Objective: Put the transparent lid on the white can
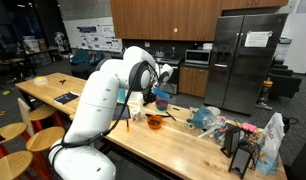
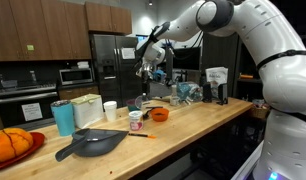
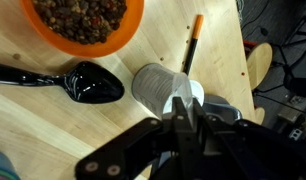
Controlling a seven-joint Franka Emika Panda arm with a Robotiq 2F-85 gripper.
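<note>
- The small white cylindrical can (image 3: pixel 156 88) stands on the pale wooden tabletop (image 3: pixel 38 135), just ahead of my fingertips and below them.
- My gripper (image 3: pixel 186 108) is pressed almost fully together. A pale glossy round shape sits at the tips against the can's top, and I cannot tell whether I am pinching it.
- An orange-and-black pen (image 3: pixel 193 42) lies just beyond the can.
- A glossy black plastic spoon (image 3: pixel 93 85) lies off to one side.
- An orange round bowl (image 3: pixel 85 52) of brown food sits farther ahead.

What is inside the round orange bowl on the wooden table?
The round orange bowl is filled with small brown and dark lumps, perhaps beans or nuts. They cover its bottom, so anything under them cannot be seen.
</note>
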